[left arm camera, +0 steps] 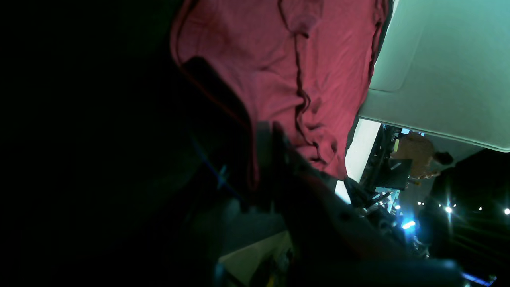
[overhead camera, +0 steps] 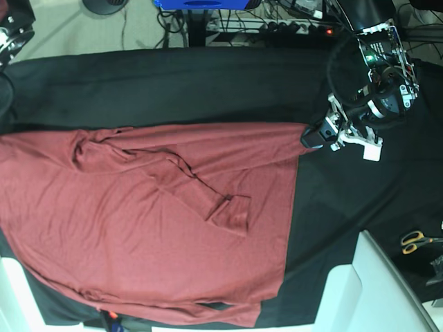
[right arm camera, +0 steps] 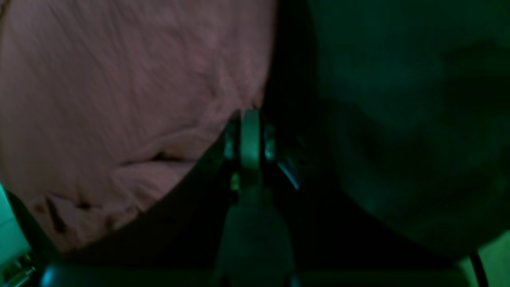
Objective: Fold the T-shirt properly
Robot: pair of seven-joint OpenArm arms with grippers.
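The brick-red T-shirt lies spread wide on the black table cover, with one long sleeve folded across its body. My left gripper is at the shirt's far right corner, shut on the fabric there. In the left wrist view its dark fingers pinch the T-shirt, which bunches into creases at them. In the right wrist view my right gripper is shut at the edge of the T-shirt, and folds run toward its tip. In the base view that gripper is hidden at the left edge.
Scissors lie on the cover at the right. A white panel stands at the near right corner and another white piece at the near left. Cables and a power strip run along the floor behind the table.
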